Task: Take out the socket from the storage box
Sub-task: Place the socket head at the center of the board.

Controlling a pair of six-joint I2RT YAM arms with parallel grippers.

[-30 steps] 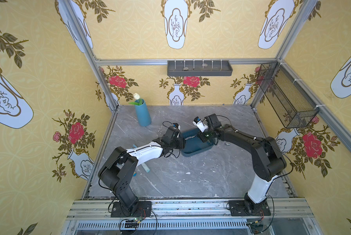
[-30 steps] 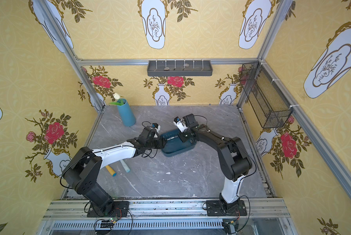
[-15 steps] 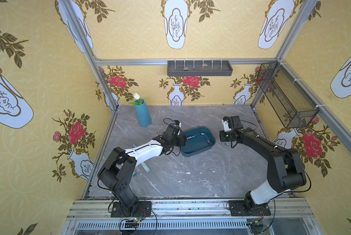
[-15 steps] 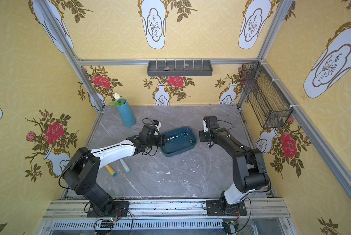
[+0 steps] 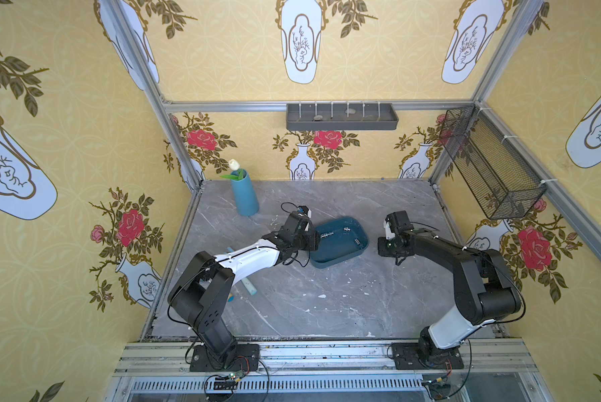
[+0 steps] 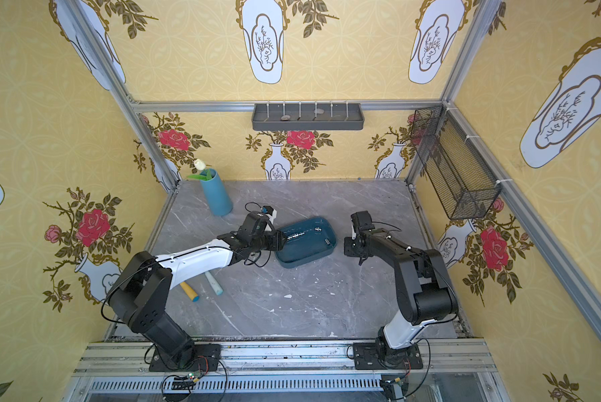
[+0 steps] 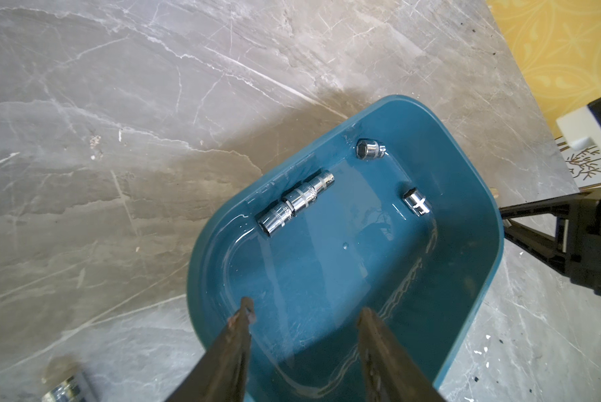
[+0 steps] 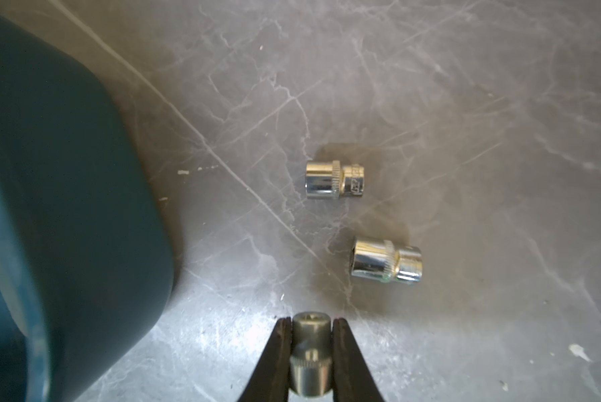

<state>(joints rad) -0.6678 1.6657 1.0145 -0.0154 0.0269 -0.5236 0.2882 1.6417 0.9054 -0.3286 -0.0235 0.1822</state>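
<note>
The storage box (image 5: 330,252) (image 6: 304,255), a shallow teal tub, sits mid-table. In the left wrist view its floor (image 7: 326,278) holds a row of joined chrome sockets (image 7: 293,203) and two single sockets (image 7: 370,149) (image 7: 416,202). My left gripper (image 7: 306,310) (image 5: 314,240) stands open over the box's left end, with nothing between its fingers. My right gripper (image 8: 311,322) (image 5: 382,245) is outside the box, just right of it and low over the table. It is shut on a socket (image 8: 311,348). The box's outer wall (image 8: 65,174) shows beside it.
Two loose sockets (image 8: 334,180) (image 8: 386,261) lie on the table ahead of the right gripper, and another blurred socket (image 7: 67,391) lies near the left one. A blue vase (image 5: 245,193), grey wall tray (image 5: 340,116), wire basket (image 5: 490,163) and two sticks (image 6: 213,283) are present.
My right gripper has moved from over the box to the table on its right, carrying the socket. The left arm has barely moved.
</note>
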